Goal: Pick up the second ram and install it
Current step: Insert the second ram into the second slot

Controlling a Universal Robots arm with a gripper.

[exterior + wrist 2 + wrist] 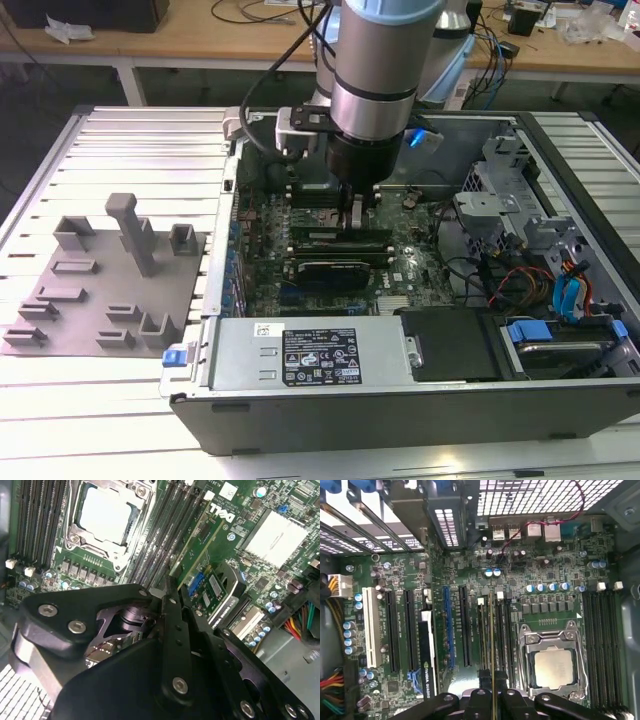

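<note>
Arm is down inside the open PC case [400,400], centre of the exterior view, gripper [357,212] just above the motherboard [400,275]. Claw is narrow, pinched on the second ram [492,645]: in the first wrist view it shows edge-on as a thin line running up from between the fingertips [483,677], lined up with the memory slots [502,640] just beside the CPU socket [552,662]. In the second wrist view the stick [192,560] is a green strip leaving the closed fingers [172,625] toward upper right. Looks like it's sitting in or right at a slot; seating can't be confirmed from here. Grey fixture plate [105,290] sits at the exterior view's left, well apart from the case.
</note>
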